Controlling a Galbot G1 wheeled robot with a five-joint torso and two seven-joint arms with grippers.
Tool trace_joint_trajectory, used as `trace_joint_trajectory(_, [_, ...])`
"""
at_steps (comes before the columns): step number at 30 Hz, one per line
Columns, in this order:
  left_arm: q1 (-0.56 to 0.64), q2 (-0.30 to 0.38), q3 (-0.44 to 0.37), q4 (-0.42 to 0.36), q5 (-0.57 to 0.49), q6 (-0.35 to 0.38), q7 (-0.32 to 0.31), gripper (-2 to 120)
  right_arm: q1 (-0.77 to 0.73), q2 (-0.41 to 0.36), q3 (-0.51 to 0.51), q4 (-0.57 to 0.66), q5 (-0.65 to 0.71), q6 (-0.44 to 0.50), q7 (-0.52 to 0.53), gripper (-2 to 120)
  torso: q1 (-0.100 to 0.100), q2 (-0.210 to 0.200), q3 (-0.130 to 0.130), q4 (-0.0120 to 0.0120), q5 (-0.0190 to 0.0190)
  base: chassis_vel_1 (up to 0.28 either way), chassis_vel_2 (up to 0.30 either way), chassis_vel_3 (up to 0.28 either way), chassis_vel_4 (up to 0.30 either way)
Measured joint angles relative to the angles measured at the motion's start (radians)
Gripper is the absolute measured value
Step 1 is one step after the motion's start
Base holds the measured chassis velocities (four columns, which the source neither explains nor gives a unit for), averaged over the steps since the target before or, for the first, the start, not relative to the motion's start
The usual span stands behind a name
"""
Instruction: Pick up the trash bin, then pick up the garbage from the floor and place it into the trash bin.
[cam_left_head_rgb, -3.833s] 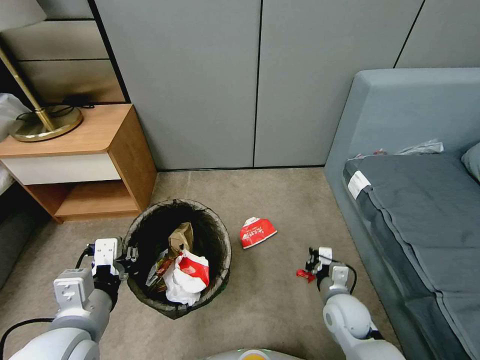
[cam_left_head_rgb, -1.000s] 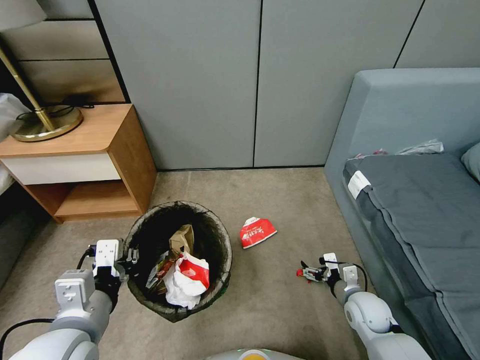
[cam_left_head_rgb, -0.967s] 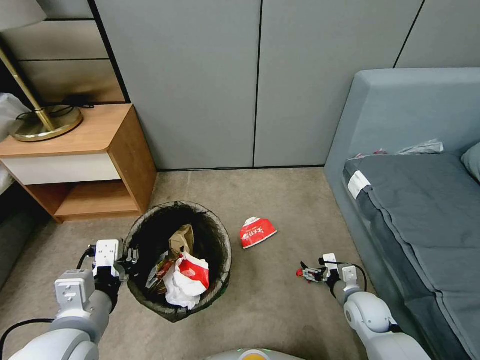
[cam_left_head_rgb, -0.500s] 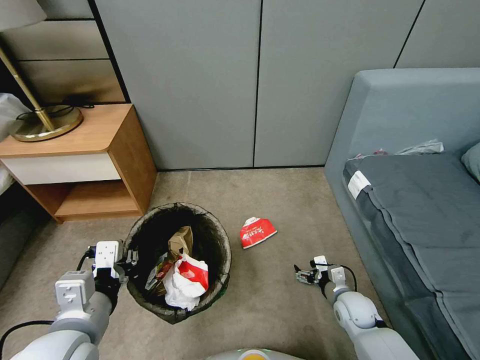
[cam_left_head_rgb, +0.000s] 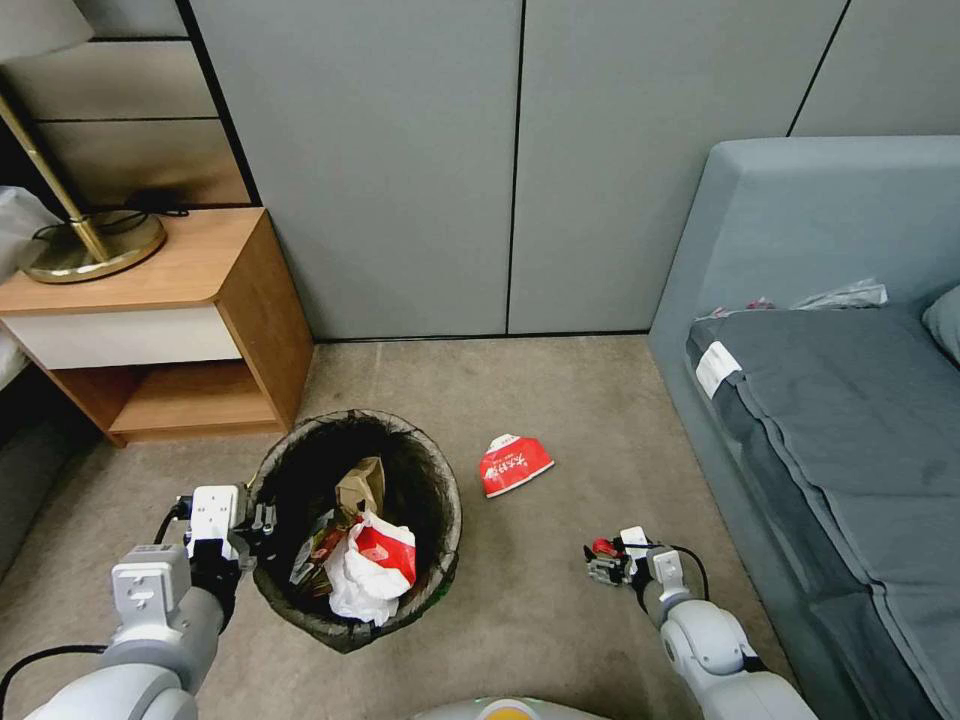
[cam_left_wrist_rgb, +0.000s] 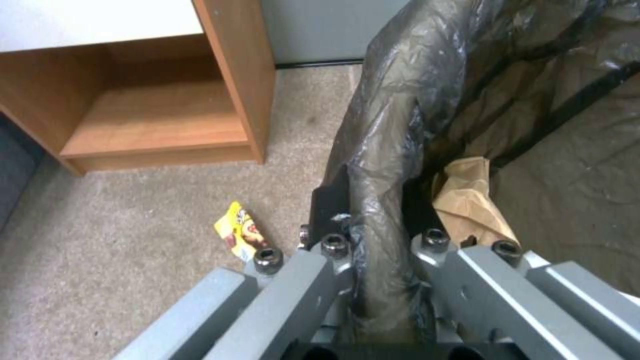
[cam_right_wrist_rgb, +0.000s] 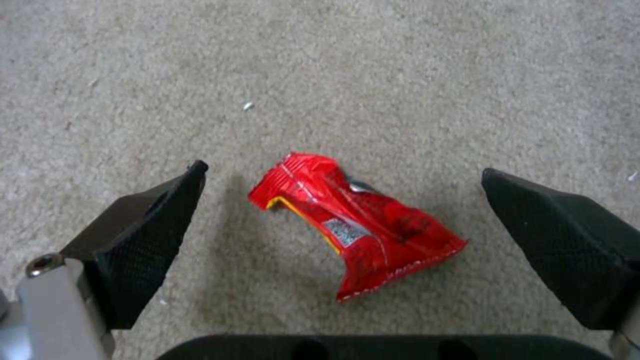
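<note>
Wooden nightstand (cam_left_head_rgb: 180, 300) by grey wall panels (cam_left_head_rgb: 400, 160) — brass lamp base (cam_left_head_rgb: 92, 245) on top; grey sofa (cam_left_head_rgb: 830, 380) opposite.

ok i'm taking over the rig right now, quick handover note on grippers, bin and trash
Left gripper: shut on the rim of the trash bin, holding it at the robot's left.
Right gripper: open, low over the carpet, its fingers either side of the small red wrapper, not touching it.
Done: bin gripped; brown paper bag and red-and-white wrapper already inside.
Left: grab the red wrapper, then the red-and-white carton right of the bin and the yellow wrapper near the nightstand.
</note>
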Motion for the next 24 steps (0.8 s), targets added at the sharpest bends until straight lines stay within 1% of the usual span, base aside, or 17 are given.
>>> trace_joint_trajectory(8, [-0.001, 0.001, 0.0, 0.0, -0.001, 0.0, 0.0, 1, 0.011, 0.002, -0.002, -0.023, 0.0, 0.001, 0.001, 100, 0.0, 0.0, 0.0, 0.0, 0.0001, 0.0, 0.0, 0.0, 0.0])
trace_joint_trajectory(11, [0.0, 0.001, 0.0, 0.0, -0.001, 0.0, 0.0, 1, 0.015, 0.004, -0.003, -0.037, 0.0, 0.004, 0.002, 93, 0.0, 0.0, 0.0, 0.0, 0.0001, 0.0, 0.0, 0.0, 0.0])
trace_joint_trajectory(12, [0.0, 0.001, 0.0, 0.0, -0.001, 0.0, 0.0, 1, 0.015, 0.004, -0.003, -0.037, 0.0, 0.004, 0.002, 93, 0.0, 0.0, 0.0, 0.0, 0.0001, 0.0, 0.0, 0.0, 0.0])
trace_joint_trajectory(15, [0.0, 0.001, 0.0, 0.0, -0.001, 0.0, -0.001, 1, 0.016, 0.006, -0.004, -0.046, 0.001, 0.005, 0.002, 78, 0.0, 0.0, 0.0, 0.0, 0.0001, 0.0, 0.0, 0.0, 0.0])
trace_joint_trajectory(16, [0.0, 0.001, 0.0, 0.0, -0.001, 0.0, -0.001, 1, 0.016, 0.006, -0.004, -0.046, 0.001, 0.005, 0.002, 78, 0.0, 0.0, 0.0, 0.0, 0.0001, 0.0, 0.0, 0.0, 0.0])
trace_joint_trajectory(18, [0.0, 0.0, 0.0, 0.0, -0.001, 0.0, -0.001, 1, 0.016, 0.009, -0.004, -0.051, 0.001, 0.009, 0.0, 68, 0.0, 0.0, 0.0, 0.0001, 0.0001, 0.0, 0.0, 0.0, 0.0])
trace_joint_trajectory(19, [0.0, 0.0, 0.0, 0.0, -0.001, 0.0, -0.001, 1, 0.016, 0.009, -0.004, -0.051, 0.001, 0.009, 0.0, 68, 0.0, 0.0, 0.0, 0.0001, 0.0001, 0.0, 0.0, 0.0, 0.0])
trace_joint_trajectory(20, [0.0, 0.0, 0.001, 0.0, -0.001, 0.0, -0.001, 1, 0.016, 0.01, -0.004, -0.053, 0.001, 0.011, -0.001, 65, 0.0, 0.0, 0.0, 0.0002, 0.0, 0.0, 0.0, 0.0, 0.0])
trace_joint_trajectory(21, [0.0, 0.0, 0.001, 0.0, -0.001, 0.0, -0.001, 1, 0.015, 0.011, -0.004, -0.055, 0.001, 0.015, -0.002, 58, 0.0, 0.0, 0.0, 0.0001, 0.0001, 0.0, 0.0, 0.0, 0.0])
trace_joint_trajectory(22, [0.0, 0.001, 0.001, 0.0, -0.001, 0.0, -0.001, 1, 0.015, 0.012, -0.004, -0.056, 0.0, 0.017, -0.002, 54, 0.0, 0.0, 0.0, 0.0002, 0.0001, 0.0, 0.0, 0.0, 0.0])
trace_joint_trajectory(23, [0.0, 0.001, 0.001, 0.0, -0.001, 0.0, -0.001, 1, 0.015, 0.012, -0.004, -0.056, 0.0, 0.017, -0.002, 54, 0.0, 0.0, 0.0, 0.0002, 0.0001, 0.0, 0.0, 0.0, 0.0])
trace_joint_trajectory(24, [0.0, 0.001, 0.001, 0.0, -0.001, 0.0, -0.001, 1, 0.014, 0.012, -0.004, -0.056, -0.001, 0.019, -0.002, 51, 0.0, 0.0, 0.0, 0.0003, 0.0003, 0.0, 0.0, 0.0, 0.0])
